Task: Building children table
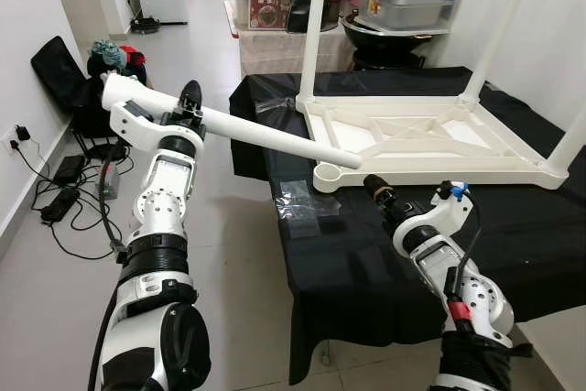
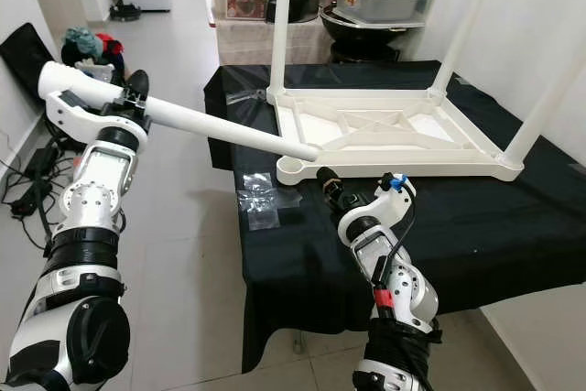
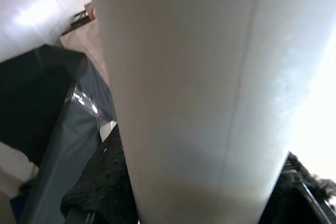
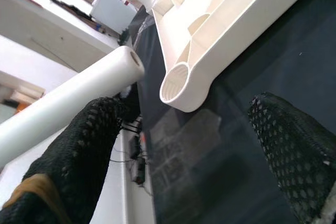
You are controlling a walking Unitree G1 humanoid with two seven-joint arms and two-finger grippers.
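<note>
While left hand (image 1: pixel 189 103) grips, smooth tubular leg (image 1: pixel 275 140) nears round socket (image 1: pixel 330 176)

Upturned table frame (image 1: pixel 430 139) lies on the cloth-covered table (image 1: pixel 513 226), toward its back edge — empty corner socket (image 1: pixel 329 175) at the front-left. Loose leg (image 1: pixel 275 137) slants in from the left, tip over that socket. Plastic bag (image 1: pixel 298 199) near the table's left edge.
</note>
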